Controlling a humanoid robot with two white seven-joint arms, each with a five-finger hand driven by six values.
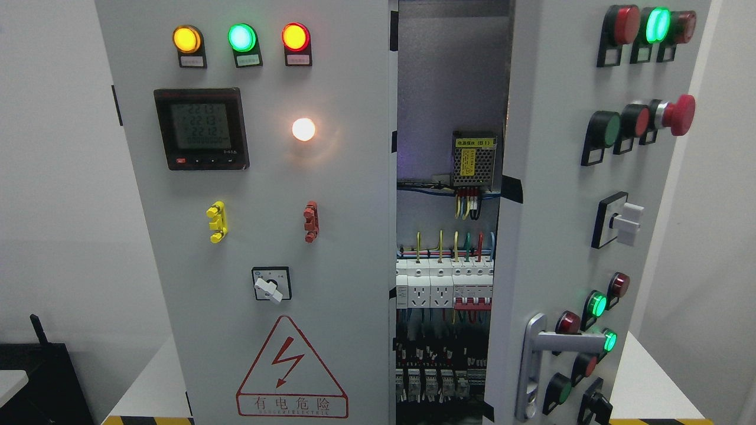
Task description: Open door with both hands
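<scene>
Head view: right door (567, 236) stands ajar, left door (260, 236) closed, lever handle (534, 366) free. No robot hands visible, so finger state unknowable. Best to grip the open edge and swing wide.

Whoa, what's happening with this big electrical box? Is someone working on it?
Nothing is touching it right now; no robot hand shows in the head view. The cabinet's right door, with its silver handle and buttons, is swung partly open, showing breakers and wiring inside. The left door, with its lit lamps, meter and red warning triangle, looks closed.
</scene>
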